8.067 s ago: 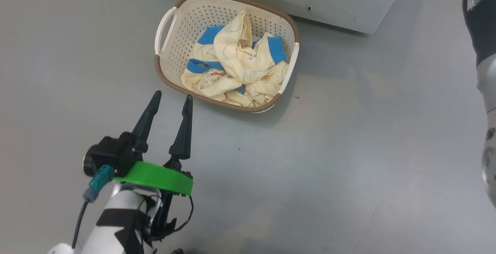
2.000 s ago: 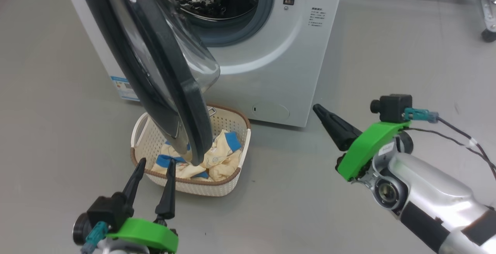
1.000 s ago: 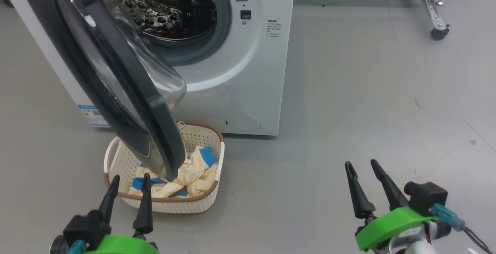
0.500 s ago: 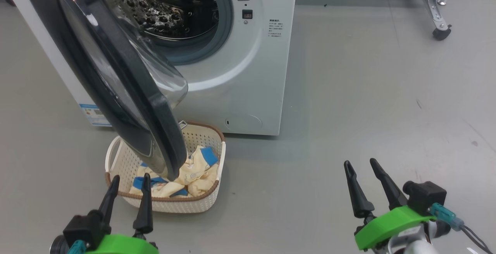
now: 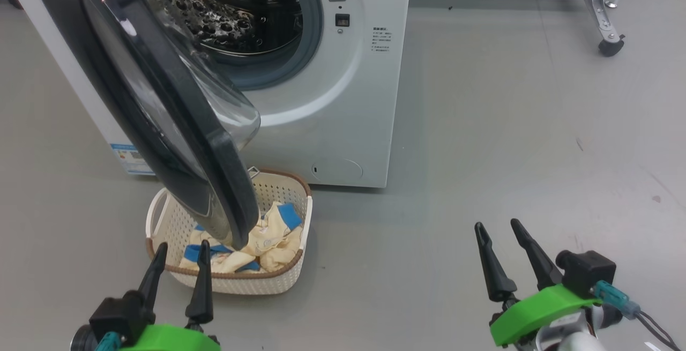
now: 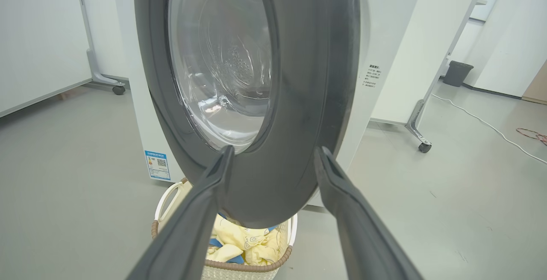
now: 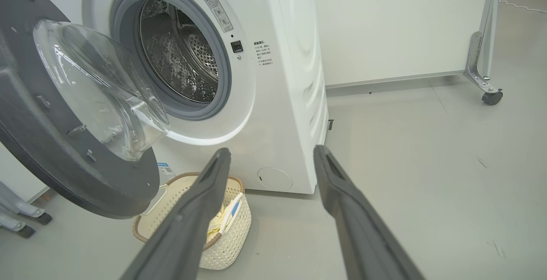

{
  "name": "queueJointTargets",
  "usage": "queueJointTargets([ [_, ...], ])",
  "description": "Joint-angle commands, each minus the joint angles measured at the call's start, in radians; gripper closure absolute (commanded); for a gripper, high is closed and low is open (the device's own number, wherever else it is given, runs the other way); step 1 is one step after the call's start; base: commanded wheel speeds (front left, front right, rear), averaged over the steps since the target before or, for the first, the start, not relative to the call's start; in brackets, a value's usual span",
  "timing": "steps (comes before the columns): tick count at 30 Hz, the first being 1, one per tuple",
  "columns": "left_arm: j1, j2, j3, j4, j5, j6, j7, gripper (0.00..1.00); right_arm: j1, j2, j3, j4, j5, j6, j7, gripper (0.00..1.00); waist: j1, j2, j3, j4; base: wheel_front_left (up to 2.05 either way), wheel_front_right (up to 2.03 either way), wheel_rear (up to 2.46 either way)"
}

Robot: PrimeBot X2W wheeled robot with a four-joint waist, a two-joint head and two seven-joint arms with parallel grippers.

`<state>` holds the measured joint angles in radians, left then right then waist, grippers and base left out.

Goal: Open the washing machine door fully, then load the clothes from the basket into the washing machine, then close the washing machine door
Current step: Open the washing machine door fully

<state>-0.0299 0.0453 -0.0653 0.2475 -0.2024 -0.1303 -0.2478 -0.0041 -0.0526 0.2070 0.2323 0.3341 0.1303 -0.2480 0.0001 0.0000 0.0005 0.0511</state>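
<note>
Left gripper and right gripper, long dark fingers spread wide and empty, hover over the grey floor, the left just short of the small cream perforated basket holding the pale yellow-and-blue clothes. Beyond, the round black-rimmed glass washing machine door overhangs the basket, part-open from the big white washing machine. The opening step seems unfinished: the door likely needs swinging wider before loading.

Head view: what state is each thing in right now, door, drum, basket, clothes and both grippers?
washing machine door: open, swung well outward.
drum: no clothes seen inside.
basket: upright, loaded.
clothes: bundled in the basket.
left gripper: open, empty.
right gripper: open, empty.
</note>
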Motion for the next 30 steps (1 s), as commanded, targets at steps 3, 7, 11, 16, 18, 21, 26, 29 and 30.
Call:
queueJointTargets([
  [3, -0.020, 0.016, 0.030, -0.032, 0.008, 0.000, -0.014, 0.00, -0.036, 0.002, 0.024, -0.034, -0.005, 0.000, -0.014, 0.00, -0.0001, 0.0000, 0.000, 0.002, 0.00, 0.00, 0.00],
  [7, -0.019, 0.016, 0.028, -0.032, 0.008, 0.000, -0.014, 0.00, -0.035, 0.002, 0.023, -0.030, -0.005, 0.000, -0.014, 0.00, -0.0001, 0.0000, 0.001, 0.003, 0.00, 0.00, 0.00],
  [11, -0.020, 0.016, 0.029, -0.033, 0.008, 0.000, -0.014, 0.00, -0.037, 0.002, 0.024, -0.031, -0.003, 0.000, -0.014, 0.00, -0.0001, 0.0000, 0.004, 0.003, 0.00, 0.00, 0.00],
  [16, -0.022, 0.015, 0.030, -0.033, 0.007, 0.000, -0.014, 0.00, -0.039, 0.002, 0.021, -0.033, -0.002, 0.000, -0.014, 0.00, -0.0001, 0.0000, 0.007, 0.003, 0.00, 0.00, 0.00],
  [18, -0.022, 0.015, 0.030, -0.034, 0.007, 0.000, -0.014, 0.00, -0.039, 0.002, 0.020, -0.033, -0.002, 0.000, -0.014, 0.00, -0.0001, 0.0000, 0.009, 0.003, 0.00, 0.00, 0.00],
  [21, -0.024, 0.016, 0.030, -0.035, 0.007, 0.000, -0.014, 0.00, -0.041, 0.002, 0.019, -0.032, -0.001, 0.000, -0.014, 0.00, -0.0001, 0.0000, 0.012, 0.003, 0.00, 0.00, 0.00],
  [26, -0.027, 0.018, 0.031, -0.035, 0.007, 0.000, -0.014, 0.00, -0.042, 0.002, 0.025, -0.030, 0.002, 0.000, -0.014, 0.00, -0.0001, 0.0000, 0.016, 0.005, 0.00, 0.00, 0.00],
  [29, -0.028, 0.019, 0.032, -0.036, 0.008, 0.000, -0.014, 0.00, -0.042, 0.002, 0.024, -0.026, 0.000, 0.000, -0.014, 0.00, -0.0001, 0.0000, 0.017, 0.006, 0.00, 0.00, 0.00],
  [30, -0.029, 0.019, 0.032, -0.037, 0.009, 0.000, -0.014, 0.00, -0.043, 0.002, 0.024, -0.024, -0.002, 0.000, -0.014, 0.00, -0.0001, 0.0000, 0.017, 0.006, 0.00, 0.00, 0.00],
])
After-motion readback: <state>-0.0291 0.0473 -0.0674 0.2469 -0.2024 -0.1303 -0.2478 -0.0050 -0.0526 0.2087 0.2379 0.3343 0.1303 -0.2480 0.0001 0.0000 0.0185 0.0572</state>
